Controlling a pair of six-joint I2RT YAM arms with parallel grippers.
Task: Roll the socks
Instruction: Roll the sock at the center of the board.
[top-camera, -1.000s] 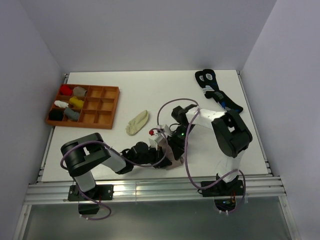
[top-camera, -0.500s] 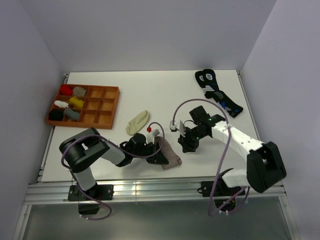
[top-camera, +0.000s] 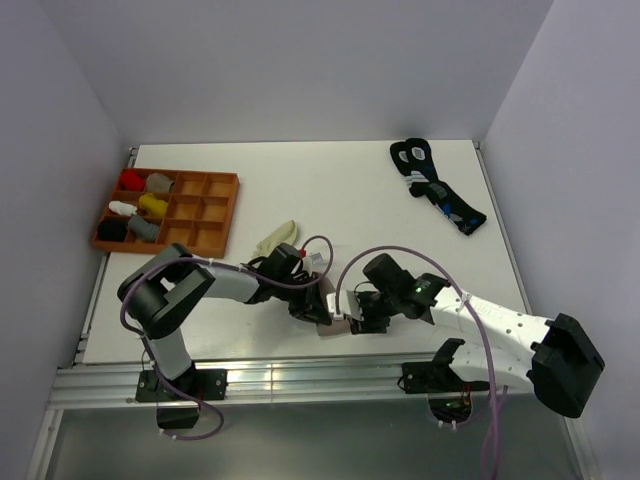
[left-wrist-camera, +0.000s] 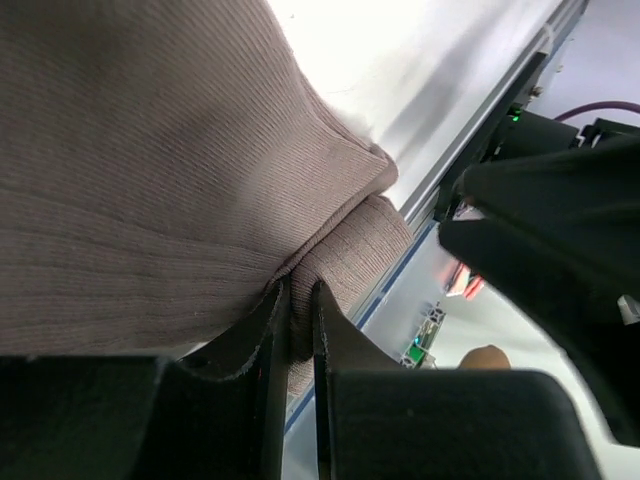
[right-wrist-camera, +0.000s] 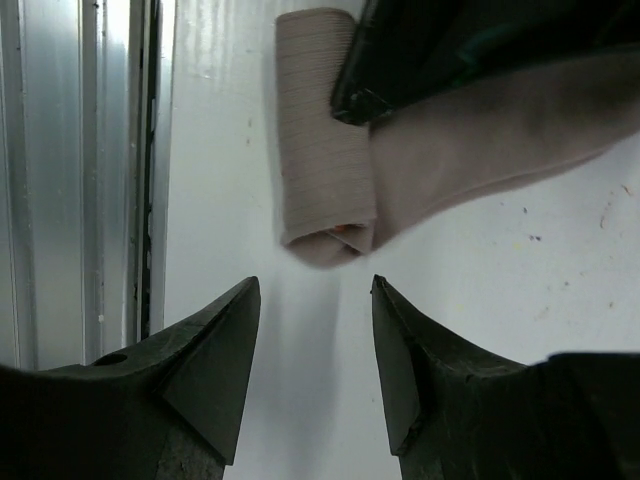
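The taupe sock (right-wrist-camera: 325, 170) lies near the table's front edge, its end rolled into a short tube, and it fills the left wrist view (left-wrist-camera: 150, 150). My left gripper (left-wrist-camera: 297, 290) is shut on a fold of this sock, and from above it (top-camera: 318, 305) covers most of the fabric (top-camera: 336, 323). The right gripper (right-wrist-camera: 314, 285) stands open just short of the rolled end, with nothing between its fingers; from above it (top-camera: 352, 322) sits right beside the left one. The pale cream sock (top-camera: 275, 240) lies flat behind the left arm, untouched.
A brown compartment tray (top-camera: 205, 212) with small sock bundles stands at the back left. Black socks with blue and white marks (top-camera: 435, 185) lie at the back right. The aluminium rail (right-wrist-camera: 80, 180) of the front edge runs close beside the rolled sock end.
The right arm swung toward the front edge while its gripper stayed near the rolled end, and its jaws opened wider. The left gripper kept its hold on the taupe sock.
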